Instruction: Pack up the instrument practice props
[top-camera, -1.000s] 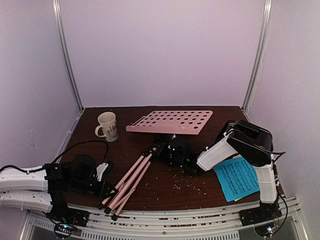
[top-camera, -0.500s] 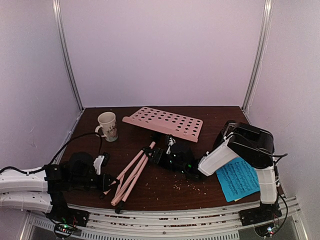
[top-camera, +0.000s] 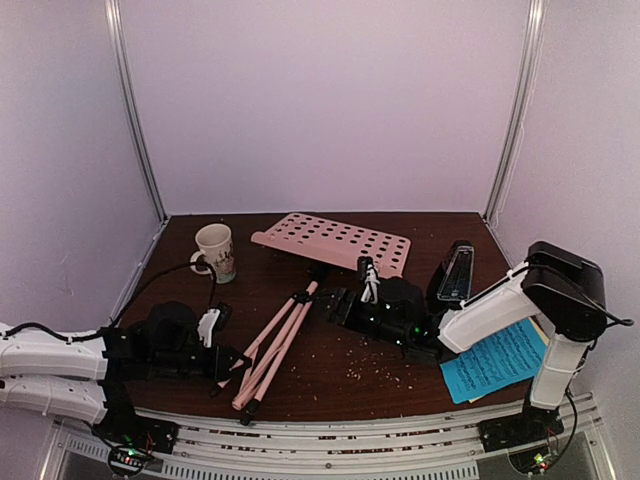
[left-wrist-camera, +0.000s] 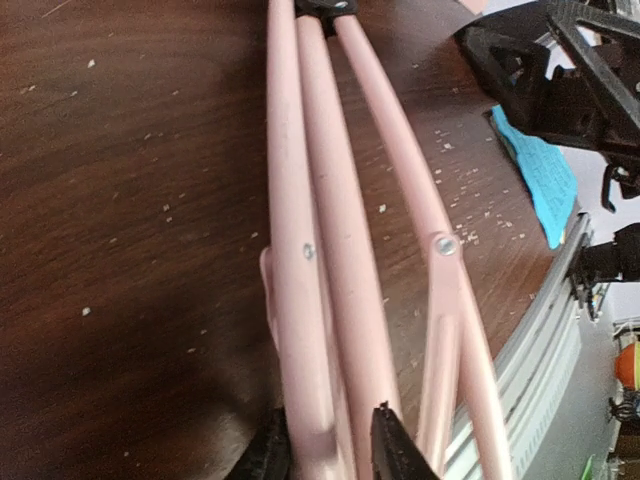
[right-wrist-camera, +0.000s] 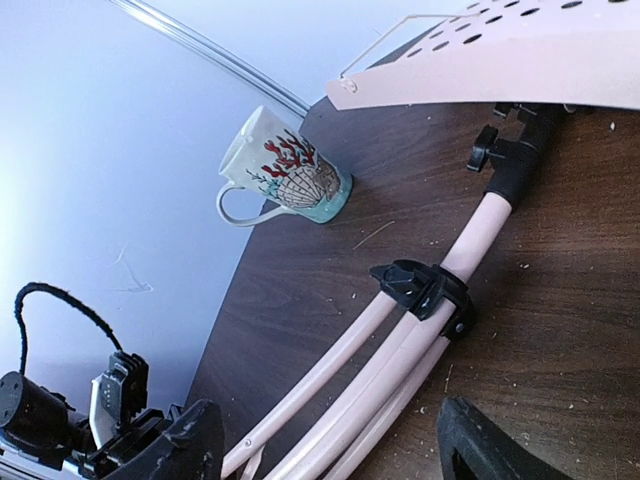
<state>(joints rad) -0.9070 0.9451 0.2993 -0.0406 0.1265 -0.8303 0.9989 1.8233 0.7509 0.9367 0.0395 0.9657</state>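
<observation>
The pink music stand lies on the table, its perforated plate (top-camera: 335, 240) at the back and its folded tripod legs (top-camera: 275, 345) pointing to the front. My left gripper (top-camera: 232, 362) is shut on one leg (left-wrist-camera: 310, 300) near the foot; the wrist view shows its fingers (left-wrist-camera: 395, 450) either side of that tube. My right gripper (top-camera: 345, 305) is open wide, to the right of the legs (right-wrist-camera: 400, 370) without touching them. The black metronome (top-camera: 455, 272) stands right of the stand. The blue page (top-camera: 497, 360) lies at the front right; the yellow page is mostly hidden under it.
A beige mug (top-camera: 217, 252) with a shell print stands at the back left, and also shows in the right wrist view (right-wrist-camera: 285, 170). Crumbs are scattered over the brown table (top-camera: 330, 375). White walls close in the back and sides. Metal rails (top-camera: 330, 430) run along the front edge.
The stand has shifted right and turned, its plate swinging clockwise. My left gripper moved right with the legs. My right arm swung out to the right, uncovering the metronome.
</observation>
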